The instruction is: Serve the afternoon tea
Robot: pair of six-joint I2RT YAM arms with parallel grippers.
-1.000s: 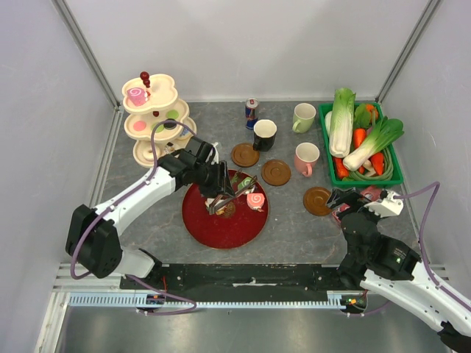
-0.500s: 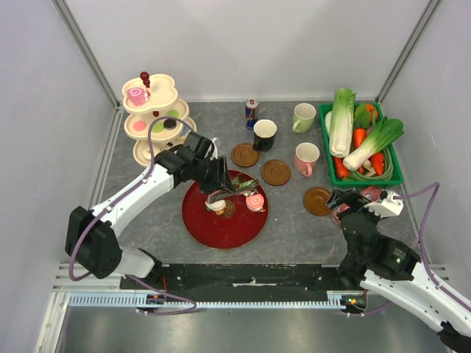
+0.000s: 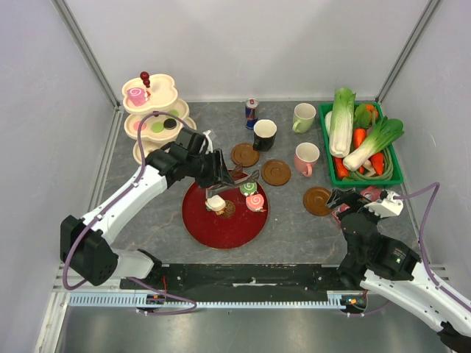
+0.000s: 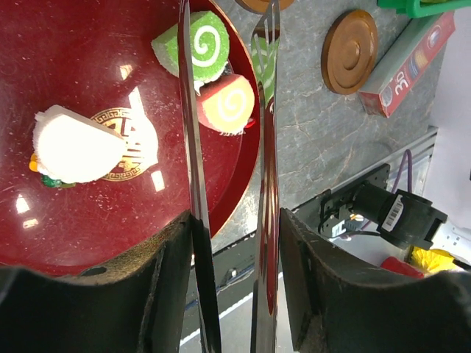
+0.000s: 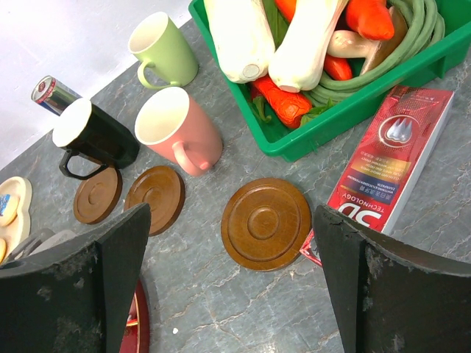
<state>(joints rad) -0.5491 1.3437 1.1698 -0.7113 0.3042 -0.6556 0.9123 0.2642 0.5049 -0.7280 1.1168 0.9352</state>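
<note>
My left gripper [image 3: 218, 170] [image 4: 234, 220] holds a pair of metal tongs [image 4: 193, 147], whose arms stand apart with nothing between them. The tong tips hover over the far right of the red tray [image 3: 213, 229] [image 4: 66, 44]. On the tray lie a green swirl roll [image 3: 248, 189] [image 4: 210, 40], a pink swirl roll [image 3: 255, 201] [image 4: 227, 105] and a white pastry [image 3: 215, 202] [image 4: 73, 147]. Black mug [image 3: 264, 134] [image 5: 99, 136], pink mug [image 3: 306, 157] [image 5: 180, 131] and pale green mug [image 3: 303, 116] [image 5: 163, 50] stand behind. My right gripper [image 3: 346, 202] [image 5: 232, 220] hangs open above a wooden coaster [image 5: 266, 223].
A tiered cream stand [image 3: 154, 118] with pastries is at the back left. Two more coasters [image 3: 244, 154] [image 3: 276, 172] lie near the mugs. A drink can [image 3: 252, 112] is at the back middle, and a green basket of vegetables [image 3: 325, 140] and a red toothpaste box [image 5: 390, 158] are on the right.
My left arm has drawn back and raised the tongs a little, their tips still over the tray's far right. The white pastry stays on the tray. The right arm has not moved.
</note>
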